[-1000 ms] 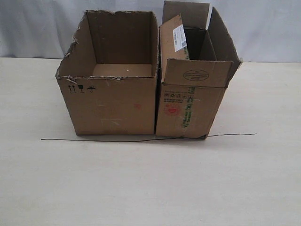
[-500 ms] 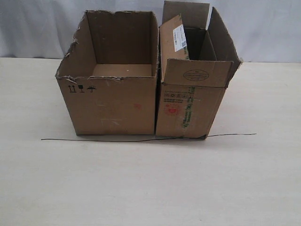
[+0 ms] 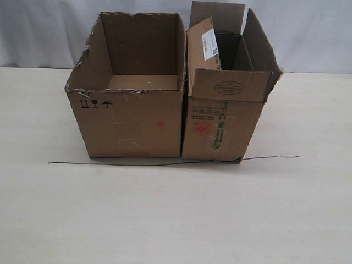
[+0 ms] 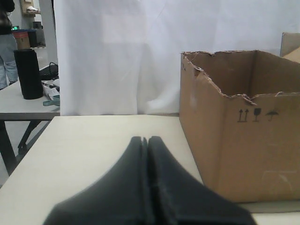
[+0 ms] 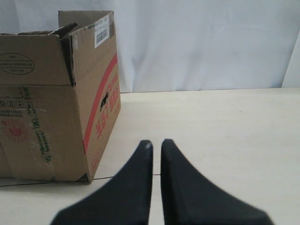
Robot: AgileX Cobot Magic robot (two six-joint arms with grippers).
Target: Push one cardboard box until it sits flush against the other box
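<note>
**Item 1. The cardboard box** [image 3: 223, 118]. Narrow, brown and upright on the desk [image 3: 176, 220]. Its top flaps are raised, and the near flap is folded outward over the front face. A white label [image 3: 210, 44] sits on the flap at its 9 o'clock side. The front has red and green print, and the right wrist view shows a red stripe along one side wall. It stands at 3 o'clock of item 2, and the side walls meet with only a thin dark seam between them.

**Item 2. The other box** [image 3: 129, 121]. Wider, brown, without flaps, and open on top with a ragged, torn rim. Small black handling symbols [image 3: 94, 104] are near the front corner at 9 o'clock. Its interior shows a bare floor.

**Item 3. Thin dark wire** [image 3: 110, 163]. It lies flat on the desk along the near foot of both boxes, running from 9 o'clock to 3 o'clock and sticking out past them at either end.

**Item 4. Left claw** [image 4: 145, 139]. Black and clenched, with the fingers pressed together and nothing held. It hangs well above the desk, and item 2 stands ahead of it and well apart.

**Item 5. Right claw** [image 5: 156, 144]. Black and all but clenched, with only a thin slit between the tips and nothing held. It hangs well above the desk, and item 1 stands ahead of it and apart.

**Item 6. Pale curtain** [image 3: 308, 33]. It hangs behind the desk at 12 o'clock.
</note>
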